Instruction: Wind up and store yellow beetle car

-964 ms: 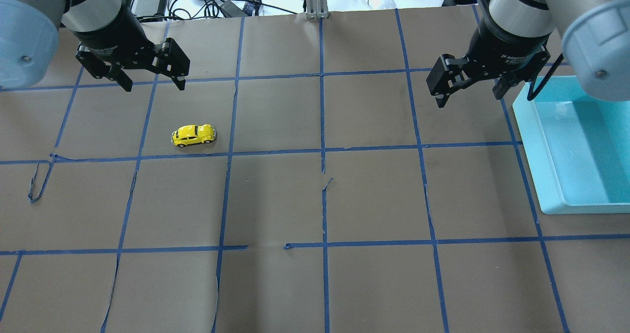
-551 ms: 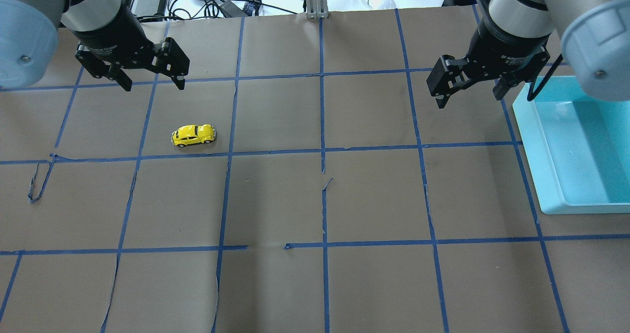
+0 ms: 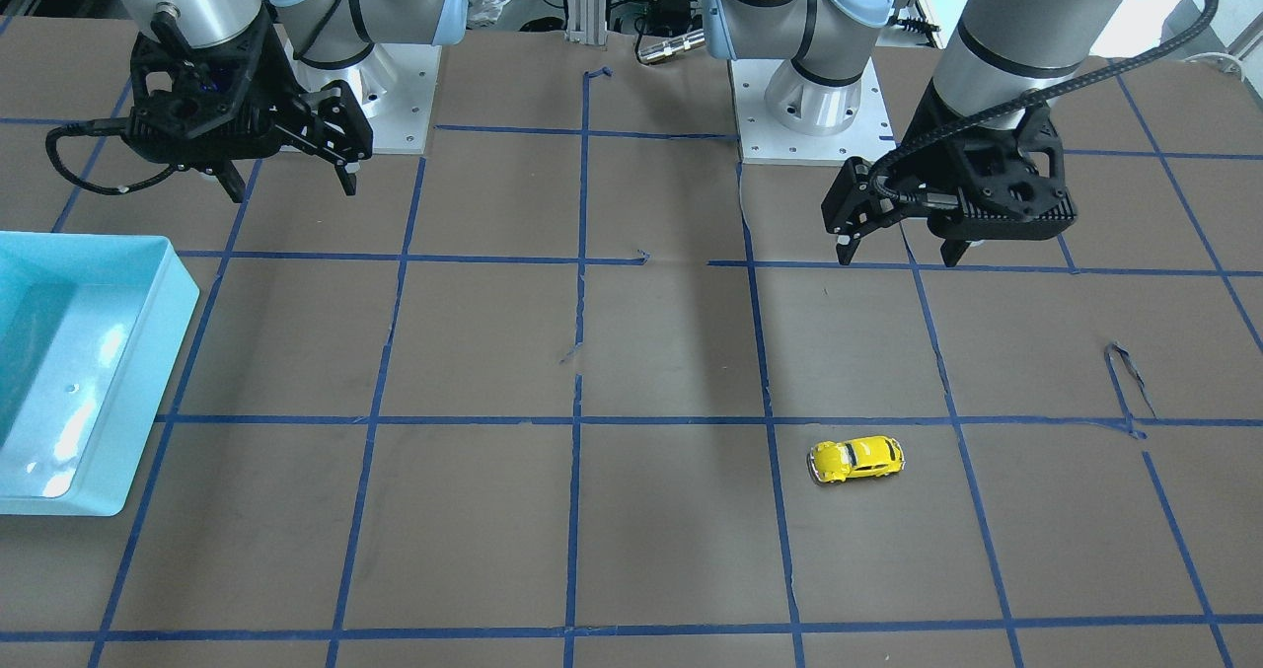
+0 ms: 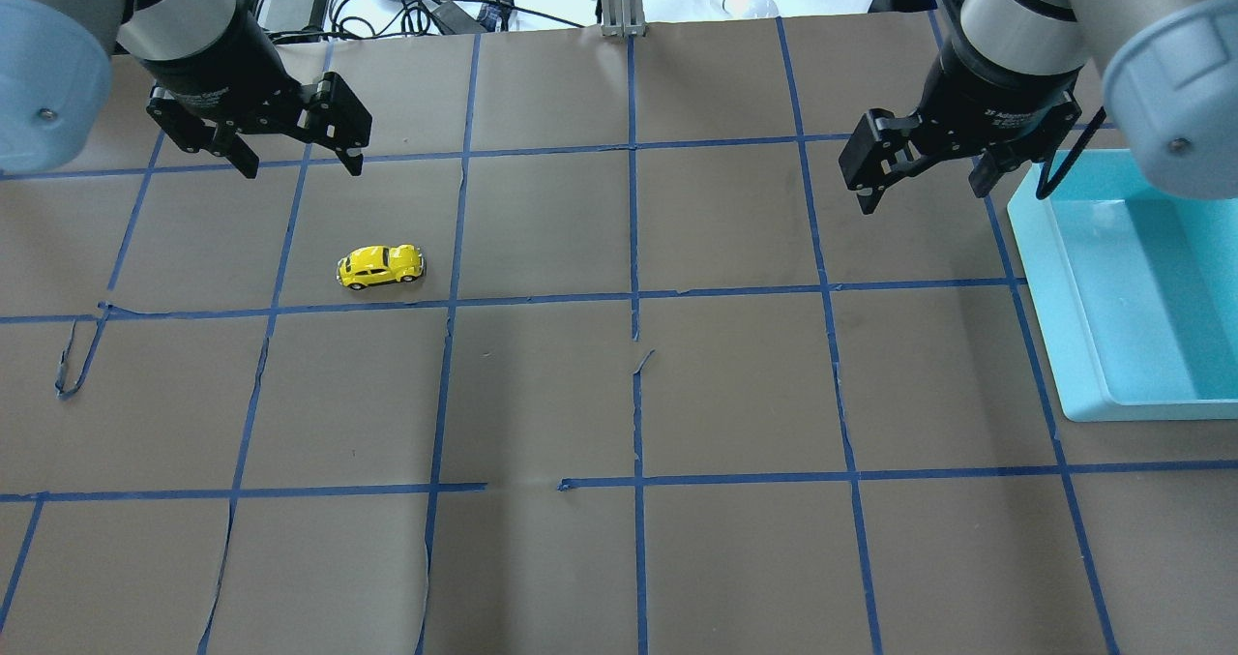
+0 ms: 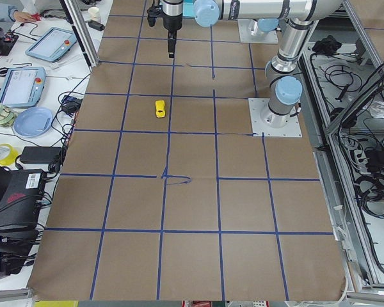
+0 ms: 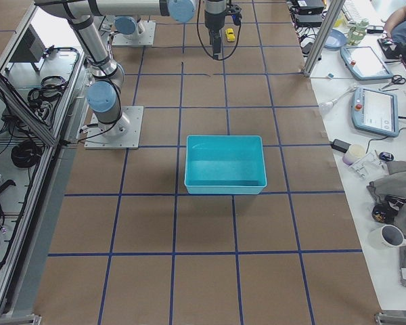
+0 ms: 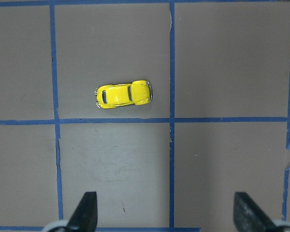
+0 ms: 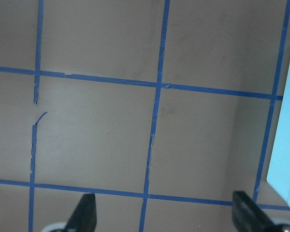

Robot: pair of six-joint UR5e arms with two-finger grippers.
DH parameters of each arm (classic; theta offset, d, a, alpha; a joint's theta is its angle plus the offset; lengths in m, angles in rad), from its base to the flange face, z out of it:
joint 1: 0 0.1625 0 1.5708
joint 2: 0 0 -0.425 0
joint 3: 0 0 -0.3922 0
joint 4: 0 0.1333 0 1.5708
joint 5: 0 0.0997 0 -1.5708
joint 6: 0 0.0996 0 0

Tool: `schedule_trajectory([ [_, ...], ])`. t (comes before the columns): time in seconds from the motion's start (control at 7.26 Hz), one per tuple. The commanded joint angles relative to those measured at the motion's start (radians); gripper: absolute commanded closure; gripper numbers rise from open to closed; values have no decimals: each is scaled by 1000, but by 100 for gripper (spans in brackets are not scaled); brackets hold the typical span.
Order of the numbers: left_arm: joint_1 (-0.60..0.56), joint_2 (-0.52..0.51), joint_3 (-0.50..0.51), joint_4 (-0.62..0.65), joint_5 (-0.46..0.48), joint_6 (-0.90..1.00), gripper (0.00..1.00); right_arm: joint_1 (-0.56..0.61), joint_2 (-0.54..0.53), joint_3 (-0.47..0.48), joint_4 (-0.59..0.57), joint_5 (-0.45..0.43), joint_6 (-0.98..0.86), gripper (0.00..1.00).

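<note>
So here's what you've got: the yellow beetle car (image 4: 380, 266) sits on its wheels on the brown paper (image 4: 735, 384) in the robot's left half of the worktop, nearer your edge than the robot's edge. It's inside one of the taped squares, just beside the blue tape line (image 4: 542, 298) on that square's robot-facing side, not touching it. The car's length runs parallel to the long edges of the worktop. The left gripper (image 4: 305, 169) hangs up in the air over that same left half, well apart from the car, with its two fingers spread wide. From the left wrist camera you can see both fingertips (image 7: 84, 210) poking in at the bottom. The car shows ahead of them, closer to one finger than the other and just past a tape crossing. Over on the robot's right half, the right gripper (image 4: 922, 195) hovers off the paper too, also spread wide. It's near the teal bin (image 4: 1040, 249), on the side of the bin that faces the middle of the worktop, and isn't touching it. The bin itself sits flat, well short of the right end of the worktop. In the right wrist view only a sliver of its pale wall shows at the side, the rest being paper and tape.
</note>
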Motion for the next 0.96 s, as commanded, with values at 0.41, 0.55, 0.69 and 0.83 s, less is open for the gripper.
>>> schedule_trajectory([
  [0.41, 0, 2, -1, 0, 2, 0, 0, 0, -1, 0, 0, 0, 0, 0],
  [0.55, 2, 2, -4, 0, 3, 2, 0, 0, -1, 0, 0, 1, 0, 0],
  [0.69, 5, 0, -3, 11, 8, 64, 0, 0, -1, 0, 0, 0, 0, 0],
  [0.83, 6, -3, 0, 15, 8, 195, 0, 0, -2, 0, 0, 1, 0, 0],
])
